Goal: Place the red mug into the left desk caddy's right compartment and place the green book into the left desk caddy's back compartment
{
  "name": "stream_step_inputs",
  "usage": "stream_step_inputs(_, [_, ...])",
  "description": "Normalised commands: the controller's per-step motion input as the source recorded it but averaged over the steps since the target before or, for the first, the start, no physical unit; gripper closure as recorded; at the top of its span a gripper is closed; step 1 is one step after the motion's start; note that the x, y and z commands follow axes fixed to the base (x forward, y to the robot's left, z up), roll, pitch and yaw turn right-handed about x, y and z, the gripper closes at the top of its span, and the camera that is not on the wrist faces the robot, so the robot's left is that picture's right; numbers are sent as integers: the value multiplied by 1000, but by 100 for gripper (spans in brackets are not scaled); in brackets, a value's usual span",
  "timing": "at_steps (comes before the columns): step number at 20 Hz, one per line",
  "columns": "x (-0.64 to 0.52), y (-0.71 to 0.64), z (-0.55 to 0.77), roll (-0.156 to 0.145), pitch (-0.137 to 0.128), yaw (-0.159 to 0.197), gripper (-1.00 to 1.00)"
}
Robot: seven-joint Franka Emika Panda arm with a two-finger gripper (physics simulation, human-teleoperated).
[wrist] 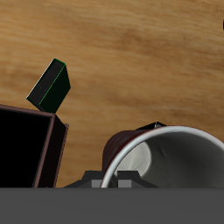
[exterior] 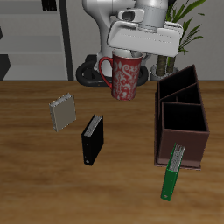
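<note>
Dark red and faintly mottled, the red mug (exterior: pixel 126 77) hangs in the air above the wooden table (exterior: pixel 35 175), carried by the gripper (exterior: pixel 133 54), whose white body sits directly over the mug's rim. The mug stays roughly upright, its loop handle (exterior: pixel 104 70) pointing away from the caddy. The fingers themselves show in the wrist view, one on each side of the mug's rim, and the mug is clear of the table and pressed against the gripper, so the gripper is pinching it at the rim. In the wrist view the mug's white inside (wrist: pixel 179 166) fills much of the picture, seen from just above.

Beside the lifted mug, nearer the table's front edge, stands the left desk caddy (exterior: pixel 182 131), a long maroon-brown box with three cells in a row. The back compartment (exterior: pixel 178 85), with its tall slanted walls, is the end farthest from the front edge; the right compartment (exterior: pixel 182 112) is the low middle cell. The mug is near the tall end of the caddy but not over any cell.

The green book (exterior: pixel 172 175) stands upright on the table, just in front of the caddy's low end wall, touching or nearly touching it. In the wrist view it shows as a green slab close to the caddy's corner.

Farther from the caddy, a black book (exterior: pixel 92 140) stands upright on the table, and a grey book (exterior: pixel 62 112) stands a little beyond it.
</note>
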Motion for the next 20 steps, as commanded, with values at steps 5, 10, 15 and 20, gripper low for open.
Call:
stream_step_inputs(5, [-33,355,22,44,0,35,100])
stream_step_inputs(10, [148,321,50,-25,35,-32,100])
stream_step_inputs(15, [107,556,24,-31,23,-34,100])
stream_step_inputs(20, [47,505,-8,-3,20,-28,100])
